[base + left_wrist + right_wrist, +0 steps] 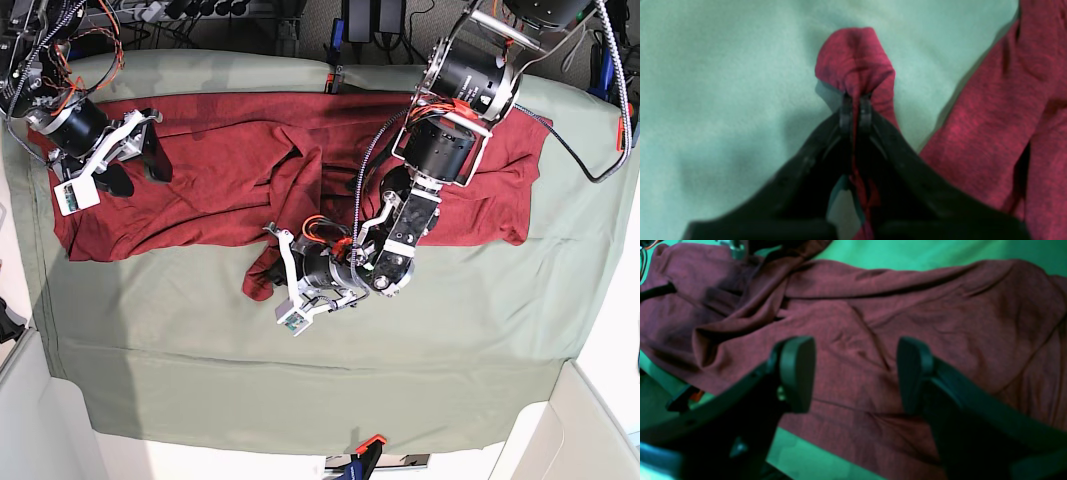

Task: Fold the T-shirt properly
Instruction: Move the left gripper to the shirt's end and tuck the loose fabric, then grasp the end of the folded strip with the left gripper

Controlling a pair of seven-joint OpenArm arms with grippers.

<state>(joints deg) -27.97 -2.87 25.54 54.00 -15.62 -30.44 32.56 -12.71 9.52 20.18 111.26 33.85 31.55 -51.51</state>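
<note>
Two arms at work: left fingers (855, 115) clench a shirt (300, 170) corner, right fingers (855, 373) spread empty; next, carry that corner across.

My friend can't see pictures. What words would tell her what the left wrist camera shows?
The left gripper has its black jaws shut on a bunched-up piece of the dark red T-shirt, which pokes out past the jaw tips. Pale green cloth lies underneath, and more of the shirt lies along the right edge. The picture is a bit blurry.
</note>
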